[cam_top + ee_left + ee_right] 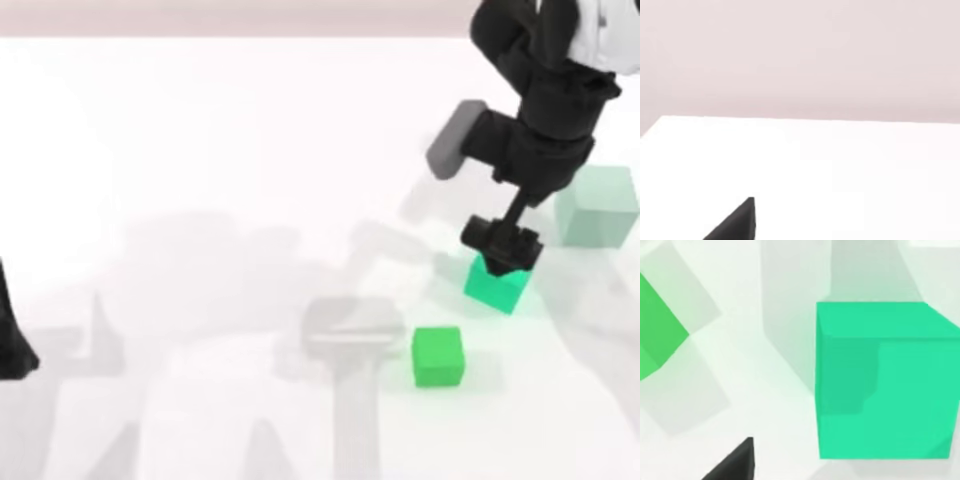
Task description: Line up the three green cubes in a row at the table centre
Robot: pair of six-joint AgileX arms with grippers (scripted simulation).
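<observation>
While the left arm sits parked at the counter's far left edge, well away from everything, the right arm reaches down from the upper right and its right gripper (500, 262) hangs directly over the emerald-teal cube (494, 287), with the fingertips at that cube's top face. From above I cannot tell whether the fingers are spread, pressed together or already pinching the cube, because the black wrist body hides them; the right wrist view shows only one dark fingertip (737, 462) off to the side of the cube (885, 382), apart from it, with the white counter (785, 340) between them. Just beside the gripper, toward the near edge and slightly to the left, sits the small bright green cube (438, 356), apart from the teal one with a strip of bare counter (200, 150) between them; it also shows at the edge of the right wrist view (657, 335). Farther to the gripper's right and a little toward the far edge rests the larger pale mint-grey cube (597, 207), partly behind the arm, near the counter's right side. All three cubes lie flat on the surface, not in a row. The left wrist view shows only bare counter, a pale wall and one dark fingertip (737, 222).
</observation>
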